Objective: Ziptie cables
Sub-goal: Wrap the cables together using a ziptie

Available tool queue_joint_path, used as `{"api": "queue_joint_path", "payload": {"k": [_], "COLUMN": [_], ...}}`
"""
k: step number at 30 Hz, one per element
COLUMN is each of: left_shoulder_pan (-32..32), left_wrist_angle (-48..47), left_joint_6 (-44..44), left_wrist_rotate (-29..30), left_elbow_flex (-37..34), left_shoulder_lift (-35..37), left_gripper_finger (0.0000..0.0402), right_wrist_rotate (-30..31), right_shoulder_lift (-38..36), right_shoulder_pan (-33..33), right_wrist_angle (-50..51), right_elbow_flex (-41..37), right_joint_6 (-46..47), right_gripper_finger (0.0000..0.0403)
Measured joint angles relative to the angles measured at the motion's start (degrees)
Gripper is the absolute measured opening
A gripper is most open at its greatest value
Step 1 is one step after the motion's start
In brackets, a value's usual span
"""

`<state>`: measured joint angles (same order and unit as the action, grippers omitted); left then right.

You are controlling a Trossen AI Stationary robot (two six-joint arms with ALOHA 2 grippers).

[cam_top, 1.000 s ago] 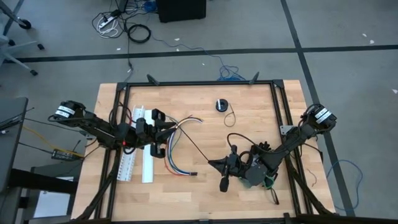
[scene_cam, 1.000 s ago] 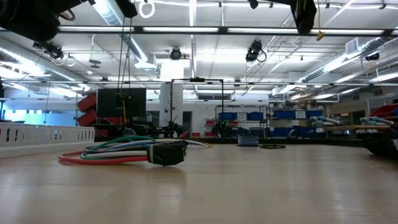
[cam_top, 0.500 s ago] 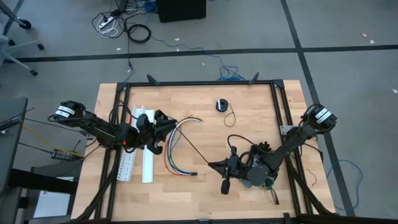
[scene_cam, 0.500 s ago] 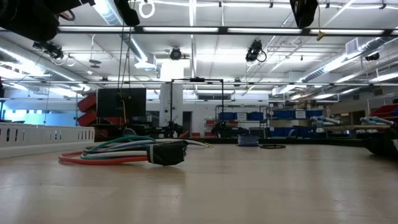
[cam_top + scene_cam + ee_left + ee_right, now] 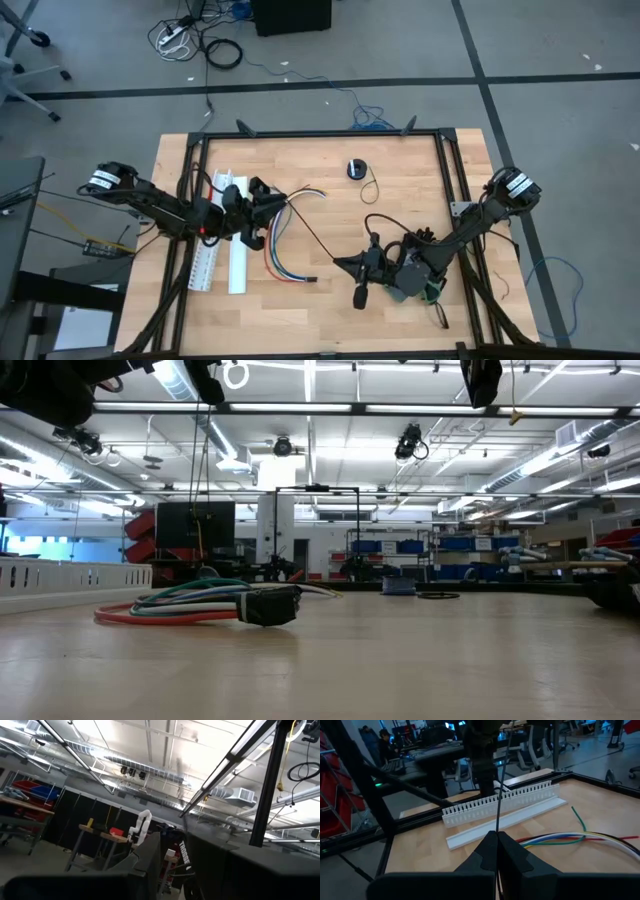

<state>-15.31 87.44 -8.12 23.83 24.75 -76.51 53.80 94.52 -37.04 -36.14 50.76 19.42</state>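
The cables (image 5: 283, 245) lie loose on the table's left half, a fan of coloured wires also seen in the low view (image 5: 185, 603) and the right wrist view (image 5: 580, 839). A thin black ziptie (image 5: 312, 235) runs slanting above them from my left gripper (image 5: 272, 205) to my right gripper (image 5: 338, 264). My right gripper (image 5: 496, 834) is shut on the ziptie's near end. My left gripper (image 5: 482, 740) is at the ziptie's far end; its own wrist view points up at the ceiling. My left gripper is part open about the ziptie's far end (image 5: 509, 735), lifted clear of the table. Its own body hides the ziptie's very end. My right gripper pinches the ziptie's near end (image 5: 497, 827) between its two fingertips, coming level from the table's right. The strip runs straight on from the fingers, clear of the table.
A white slotted channel (image 5: 205, 255) and a plain white strip (image 5: 238, 255) lie along the left side, behind the cables (image 5: 505, 802). A small black round object (image 5: 356, 168) sits near the far edge. A dark block (image 5: 270, 605) rests at the wire bundle.
My left gripper has rolled about its own axis while staying in place, still part open at the ziptie's far end. My right gripper, the ziptie's near end and the cables have kept still.
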Motion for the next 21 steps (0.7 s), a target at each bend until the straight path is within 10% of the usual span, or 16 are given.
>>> {"api": "queue_joint_path", "payload": {"k": [21], "left_shoulder_pan": [-0.07], "left_wrist_angle": [0.02], "left_joint_6": [-0.03], "left_wrist_rotate": [-0.86], "left_elbow_flex": [0.00], "left_shoulder_lift": [0.01], "left_gripper_finger": [0.0092], "right_wrist_rotate": [-0.49], "right_shoulder_lift": [0.00], "right_shoulder_pan": [0.50], "right_wrist_angle": [-0.08], "right_elbow_flex": [0.00], "right_joint_6": [0.02], "right_gripper_finger": [0.0000]}}
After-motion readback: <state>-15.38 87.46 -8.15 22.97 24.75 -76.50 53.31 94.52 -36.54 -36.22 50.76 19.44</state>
